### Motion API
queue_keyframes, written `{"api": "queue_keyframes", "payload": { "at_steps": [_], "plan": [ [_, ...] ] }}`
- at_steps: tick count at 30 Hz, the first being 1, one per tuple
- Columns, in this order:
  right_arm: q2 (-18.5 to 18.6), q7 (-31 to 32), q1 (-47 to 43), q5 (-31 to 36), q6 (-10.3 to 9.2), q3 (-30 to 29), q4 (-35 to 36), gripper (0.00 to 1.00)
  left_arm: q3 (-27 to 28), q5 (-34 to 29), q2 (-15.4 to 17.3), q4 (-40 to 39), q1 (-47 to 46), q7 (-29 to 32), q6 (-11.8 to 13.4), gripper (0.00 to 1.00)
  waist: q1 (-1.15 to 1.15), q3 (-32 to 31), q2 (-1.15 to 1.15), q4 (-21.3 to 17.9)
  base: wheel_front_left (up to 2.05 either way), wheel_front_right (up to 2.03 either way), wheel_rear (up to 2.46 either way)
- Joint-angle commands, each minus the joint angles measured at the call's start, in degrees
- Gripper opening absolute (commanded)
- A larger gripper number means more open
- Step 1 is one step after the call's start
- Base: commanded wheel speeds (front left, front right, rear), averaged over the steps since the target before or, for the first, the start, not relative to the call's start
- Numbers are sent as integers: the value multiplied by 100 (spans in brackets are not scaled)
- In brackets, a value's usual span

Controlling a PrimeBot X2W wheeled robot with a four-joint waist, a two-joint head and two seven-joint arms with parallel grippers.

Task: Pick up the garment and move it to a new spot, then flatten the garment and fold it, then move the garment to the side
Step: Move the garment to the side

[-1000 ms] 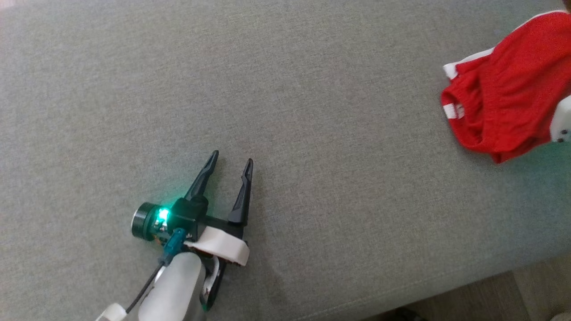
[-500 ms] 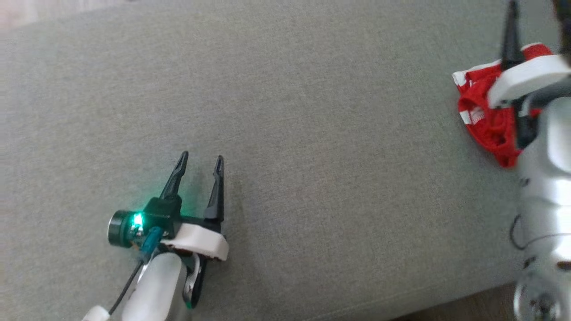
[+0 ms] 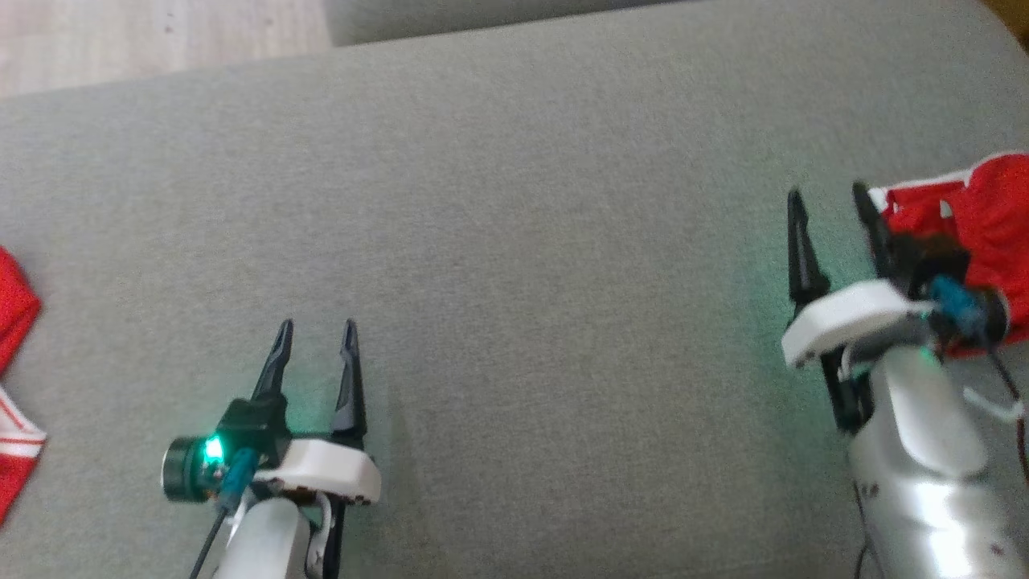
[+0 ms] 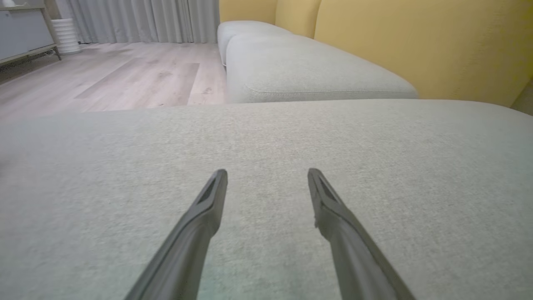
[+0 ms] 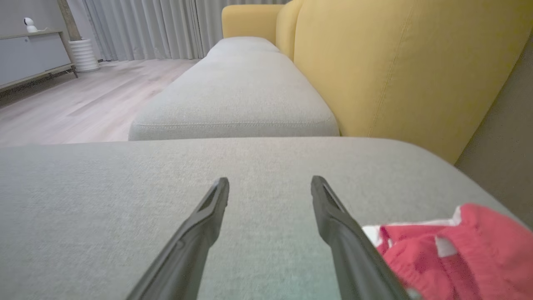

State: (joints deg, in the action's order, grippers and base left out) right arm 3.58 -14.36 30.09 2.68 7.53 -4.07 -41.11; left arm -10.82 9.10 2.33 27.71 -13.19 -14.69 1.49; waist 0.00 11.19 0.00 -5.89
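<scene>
Closest in, the left gripper [image 3: 315, 328] hovers low over the grey seat cushion [image 3: 563, 241] with its two fingers spread and nothing between them. The right gripper [image 3: 828, 195] is likewise open and empty; bare cushion shows between its fingers in the right wrist view.

Just beside its outer finger, at the right end of the cushion, lies the garment [image 3: 993, 201], red with white trim, bunched in soft folds. Whether the finger touches the cloth I cannot tell.

It looks light, thin and limp, so it should drape and sag when lifted and slide easily over the upholstery. A pinch on the white-trimmed edge, or on a raised fold, would probably hold better than a grab at the middle of the heap. Two hems taken apart would help spread it flat.

Another red cloth [image 3: 12, 322] with white stripes pokes in at the far left edge; whether it is a separate piece is unclear.

Between the grippers nothing lies in the way. Beyond are a second seat [image 5: 237, 96], the yellow backrest [image 5: 395, 62] close behind the garment, the wooden floor [image 4: 125, 75], curtains [image 5: 145, 29] and a cabinet [image 5: 25, 54].
</scene>
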Motion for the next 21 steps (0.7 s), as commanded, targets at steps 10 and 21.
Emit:
{"api": "queue_keyframes", "payload": {
  "at_steps": [10, 21],
  "plan": [
    [-69, -63, -1112, -793, -4, 430, 566, 100, 389, 136, 54, -56, 354, -30, 53, 100, 0, -584, 0, 463, 0, 0, 0],
    [-69, -63, -1528, -1013, -4, 569, 740, 100, 475, 168, 54, -182, 760, -30, 177, 100, 0, -993, 0, 574, 0, 0, 0]
  ]
}}
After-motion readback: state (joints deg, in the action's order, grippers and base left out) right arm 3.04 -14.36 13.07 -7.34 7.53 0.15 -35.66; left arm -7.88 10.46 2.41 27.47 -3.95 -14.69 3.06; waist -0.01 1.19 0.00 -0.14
